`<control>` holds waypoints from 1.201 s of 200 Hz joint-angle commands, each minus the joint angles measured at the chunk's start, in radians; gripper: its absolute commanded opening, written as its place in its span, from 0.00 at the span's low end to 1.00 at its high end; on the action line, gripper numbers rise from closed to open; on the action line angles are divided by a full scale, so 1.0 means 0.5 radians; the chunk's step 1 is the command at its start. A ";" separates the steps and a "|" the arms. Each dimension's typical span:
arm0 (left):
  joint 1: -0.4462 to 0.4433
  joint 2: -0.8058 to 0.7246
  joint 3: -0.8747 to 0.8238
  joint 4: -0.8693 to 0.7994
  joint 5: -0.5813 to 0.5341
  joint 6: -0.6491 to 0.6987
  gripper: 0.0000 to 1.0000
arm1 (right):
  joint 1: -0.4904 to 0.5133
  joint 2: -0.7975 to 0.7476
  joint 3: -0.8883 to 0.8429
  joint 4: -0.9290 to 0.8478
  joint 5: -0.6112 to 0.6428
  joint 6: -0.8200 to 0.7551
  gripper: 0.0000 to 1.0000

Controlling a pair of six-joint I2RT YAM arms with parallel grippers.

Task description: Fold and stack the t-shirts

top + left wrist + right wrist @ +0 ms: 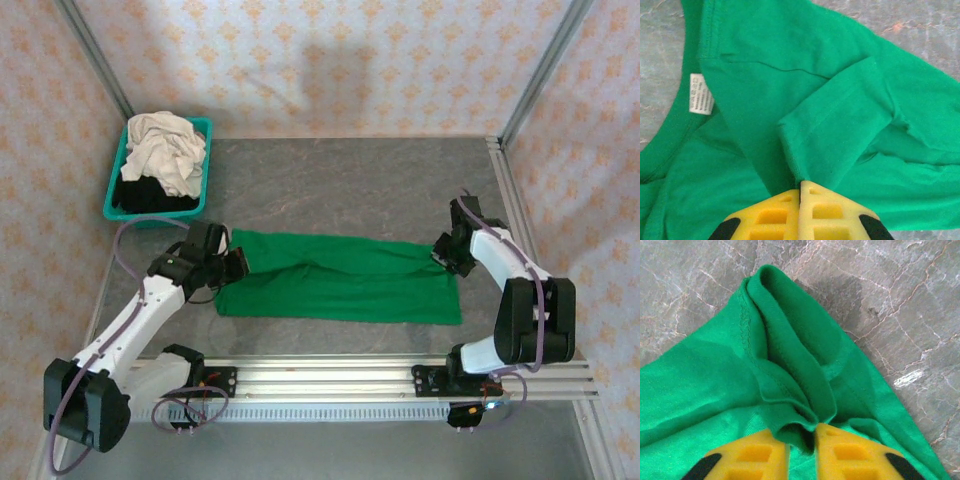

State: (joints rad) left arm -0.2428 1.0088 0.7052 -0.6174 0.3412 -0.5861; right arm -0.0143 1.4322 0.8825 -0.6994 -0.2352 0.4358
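The green t-shirt (pixel 340 285) lies mid-frame on the surface (pixel 350 180), left jaws clamped on a sleeve fold, right jaws partly open at its bunched hem — a lengthwise fold looks in hand — so next both ends need carrying across evenly together.

The t-shirt (pixel 340 282) lies between left end effector (pixel 238 265) and right end effector (pixel 443 255), basket (pixel 114 196) behind its left end.

The green t-shirt (pixel 340 282) is lying folded into a long band across the table (pixel 350 180), nearer its front edge. A cream-white shirt (pixel 165 150) and a black shirt (pixel 148 195) are sitting crumpled at the far left corner.
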 commanded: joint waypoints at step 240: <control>-0.053 -0.026 0.191 -0.208 -0.317 -0.046 0.00 | -0.039 0.174 0.279 -0.042 0.247 0.010 0.00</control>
State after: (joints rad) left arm -0.2630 0.9447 0.6960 -0.7292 0.2401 -0.6304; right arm -0.0292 1.5024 0.9173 -0.6926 -0.1913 0.4526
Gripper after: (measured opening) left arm 0.045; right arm 0.042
